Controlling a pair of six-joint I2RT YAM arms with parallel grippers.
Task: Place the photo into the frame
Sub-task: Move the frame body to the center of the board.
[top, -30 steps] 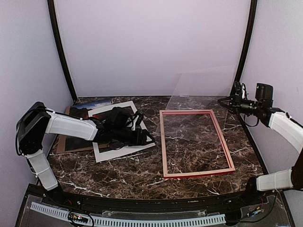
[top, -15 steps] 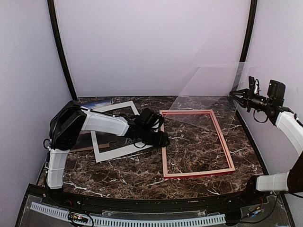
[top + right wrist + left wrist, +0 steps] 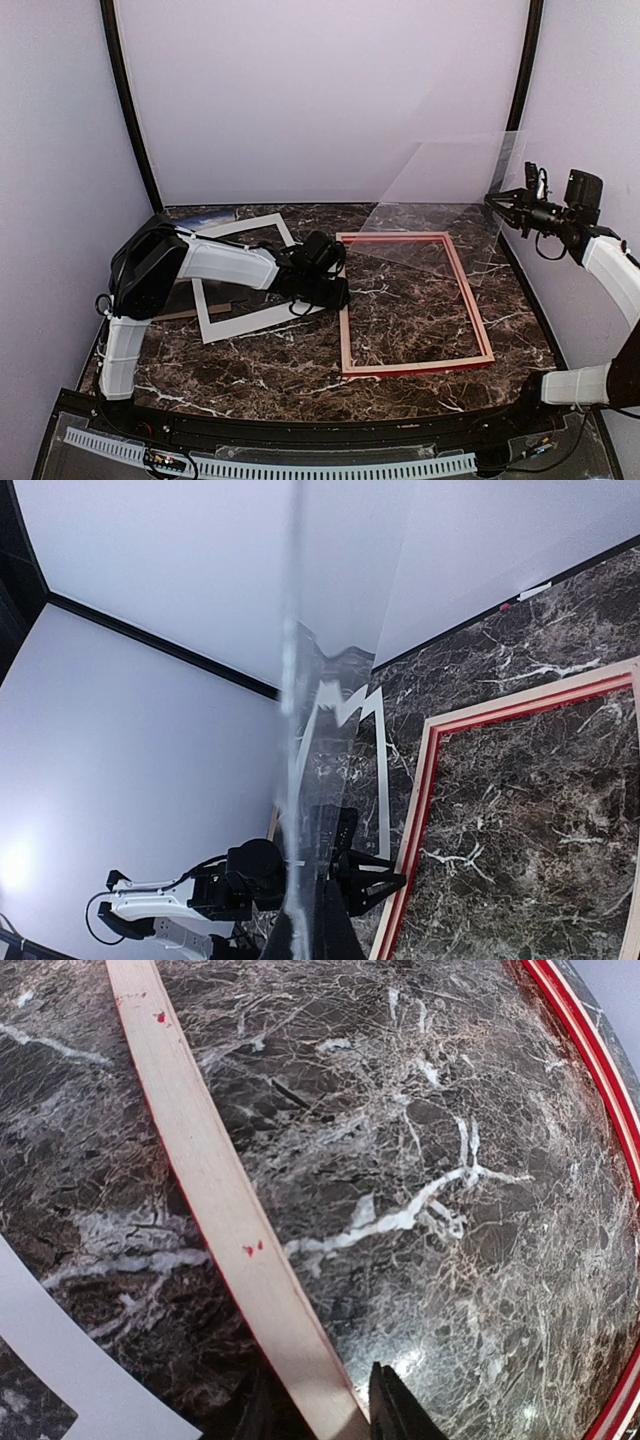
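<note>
The red frame [image 3: 415, 300] lies flat on the marble table, right of centre. My left gripper [image 3: 338, 292] straddles its left rail; in the left wrist view the pale wood rail [image 3: 215, 1190] runs between the two fingers, and the gripper [image 3: 325, 1415] is closing on it. The photo [image 3: 195, 219] lies at the back left, mostly hidden under the white mat [image 3: 240, 322]. My right gripper [image 3: 500, 203] is shut on the clear sheet [image 3: 440, 210] and holds it tilted above the frame's far right corner. The sheet shows edge-on in the right wrist view [image 3: 298, 780].
A brown backing board [image 3: 180, 313] pokes out under the mat at the left. The white mat also shows in the left wrist view [image 3: 60, 1350] and the right wrist view [image 3: 383, 770]. Black posts stand at the back corners; pale walls enclose the table.
My left gripper moved right off the mat to the frame's left rail, which then shifted slightly left. My right gripper lifted the clear sheet up and to the right.
</note>
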